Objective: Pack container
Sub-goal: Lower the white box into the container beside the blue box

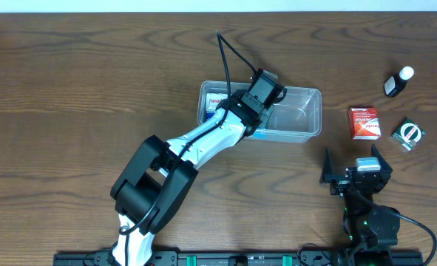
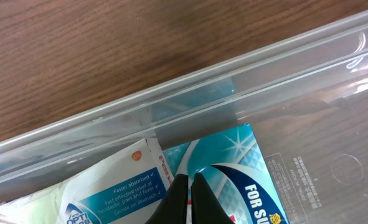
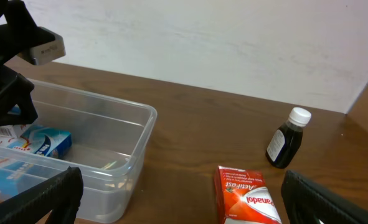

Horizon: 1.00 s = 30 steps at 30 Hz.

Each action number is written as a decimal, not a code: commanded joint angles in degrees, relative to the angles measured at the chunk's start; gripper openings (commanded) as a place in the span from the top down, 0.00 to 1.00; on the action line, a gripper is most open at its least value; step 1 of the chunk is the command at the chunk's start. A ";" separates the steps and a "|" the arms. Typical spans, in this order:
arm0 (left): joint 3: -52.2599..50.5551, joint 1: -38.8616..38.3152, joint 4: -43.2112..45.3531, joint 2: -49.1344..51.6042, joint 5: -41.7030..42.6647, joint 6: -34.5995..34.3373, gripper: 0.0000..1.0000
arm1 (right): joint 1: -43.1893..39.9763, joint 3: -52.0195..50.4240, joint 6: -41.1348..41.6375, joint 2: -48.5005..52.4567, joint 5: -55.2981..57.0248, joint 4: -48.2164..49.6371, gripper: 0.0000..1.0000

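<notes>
Container: clear tub (image 1: 307,122), centre-right of overhead; already holds a teal box (image 2: 233,168) and a white/teal packet (image 2: 118,186) at its left end.
L gripper (image 2: 190,193): inside tub over teal box; fingers pressed together, nothing seen between them.
R gripper (image 1: 356,164): lower right, jaws wide apart, empty.
Step (judged): mid-pack; L arm inside the tub.
Next needs: pick from red box (image 1: 364,123), dark bottle (image 1: 398,81), small green box (image 1: 409,133), all right of tub.
Surface: dark wood table (image 1: 70,89).
Room: pale wall (image 3: 233,37) behind.
</notes>
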 commanded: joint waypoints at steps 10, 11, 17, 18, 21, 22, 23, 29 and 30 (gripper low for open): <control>2.54 0.39 -10.29 -8.81 -1.64 0.52 0.94 | -0.46 -0.09 -0.22 -0.31 -0.02 -0.20 0.01; 2.54 0.63 -11.72 -9.88 -1.64 0.52 0.94 | -0.46 -0.09 -0.22 -0.31 -0.02 -0.22 0.01; 2.54 1.46 -18.12 -13.42 -2.62 0.52 0.94 | -0.46 -0.09 -0.22 -0.31 -0.02 -0.20 0.01; 2.54 1.73 -19.80 -13.51 -3.43 0.50 0.94 | -0.46 -0.09 -0.22 -0.31 -0.02 -0.20 0.01; 2.51 2.62 -24.48 -13.33 -3.52 0.48 0.94 | -0.46 -0.09 -0.22 -0.31 -0.02 -0.20 0.01; 2.47 2.89 -25.68 -13.25 -3.52 0.48 0.94 | -0.46 -0.09 -0.22 -0.31 -0.02 -0.20 0.01; 2.23 3.19 -26.43 -13.14 -3.52 0.48 0.94 | -0.46 -0.09 -0.22 -0.31 -0.02 -0.20 0.01; 0.81 4.85 -28.41 -12.98 -3.52 0.46 0.94 | -0.46 -0.09 -0.22 -0.31 -0.02 -0.22 0.01; 0.81 5.16 -29.00 -12.98 -3.50 0.24 0.94 | -0.46 -0.09 -0.22 -0.31 -0.02 -0.20 0.01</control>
